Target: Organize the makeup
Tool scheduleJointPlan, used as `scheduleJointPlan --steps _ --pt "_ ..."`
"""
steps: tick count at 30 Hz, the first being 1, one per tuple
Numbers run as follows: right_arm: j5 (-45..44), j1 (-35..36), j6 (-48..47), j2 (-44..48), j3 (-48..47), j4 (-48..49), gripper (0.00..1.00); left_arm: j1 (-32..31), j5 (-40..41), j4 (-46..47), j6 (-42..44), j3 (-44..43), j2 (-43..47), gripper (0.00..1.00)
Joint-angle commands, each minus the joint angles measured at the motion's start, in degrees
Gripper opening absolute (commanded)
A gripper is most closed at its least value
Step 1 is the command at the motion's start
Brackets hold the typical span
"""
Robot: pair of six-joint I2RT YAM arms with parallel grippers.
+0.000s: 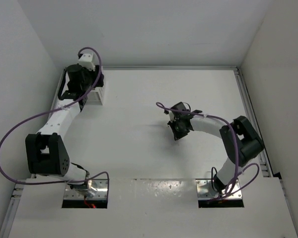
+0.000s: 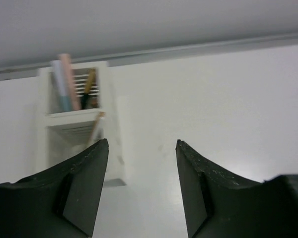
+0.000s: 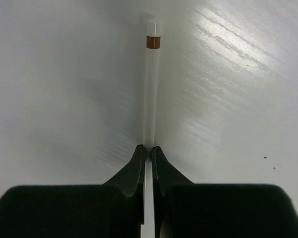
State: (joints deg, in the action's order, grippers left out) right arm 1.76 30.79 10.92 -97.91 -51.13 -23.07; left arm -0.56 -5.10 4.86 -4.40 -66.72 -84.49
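Note:
My right gripper [image 3: 149,147] is shut on a white makeup stick [image 3: 151,89] with a brown band near its far end; the stick points straight out from the jaws above the table. In the top view this gripper [image 1: 178,130] is at the table's middle. My left gripper [image 2: 141,144] is open and empty, just right of the white slatted box [image 2: 109,129]. Several sticks stand in the box's far compartment: a light blue one [image 2: 59,84], a salmon pink one [image 2: 69,79] and a black and gold one [image 2: 88,89]. A tan stick [image 2: 95,128] leans in the near compartment.
The white slatted box [image 1: 97,96] stands at the table's far left, mostly under the left wrist. White walls close the table at the back and both sides. A metal rail [image 1: 253,119] runs along the right edge.

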Motion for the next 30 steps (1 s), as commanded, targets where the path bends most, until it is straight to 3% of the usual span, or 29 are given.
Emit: scheduleJointPlan --steps 1,4,5,10,23,30 --pt "2.53 0.76 0.59 8.06 1.65 9.87 0.0 -4.09 -11.83 -1.87 -0.69 0.98 3.54 0.62" --pt "4.57 1.82 2.96 10.19 1.13 18.74 0.0 -7.61 -20.37 -3.28 -2.45 0.98 4.16 0.64" --pt "5.18 2.34 4.8 11.15 0.86 22.59 0.0 -9.01 -23.26 -3.98 -4.02 0.45 4.16 0.69" --pt "3.96 5.95 8.59 10.11 -1.86 34.03 0.0 -12.88 -27.24 -5.21 -7.45 0.97 3.54 0.73" --pt "4.57 8.32 12.2 5.36 -5.47 38.1 0.0 -19.66 -25.92 -0.83 -8.77 7.04 0.29 0.71" --pt "5.0 8.32 12.37 5.1 -4.68 38.98 0.0 -21.32 -23.56 7.51 -12.29 12.04 -0.33 0.71"
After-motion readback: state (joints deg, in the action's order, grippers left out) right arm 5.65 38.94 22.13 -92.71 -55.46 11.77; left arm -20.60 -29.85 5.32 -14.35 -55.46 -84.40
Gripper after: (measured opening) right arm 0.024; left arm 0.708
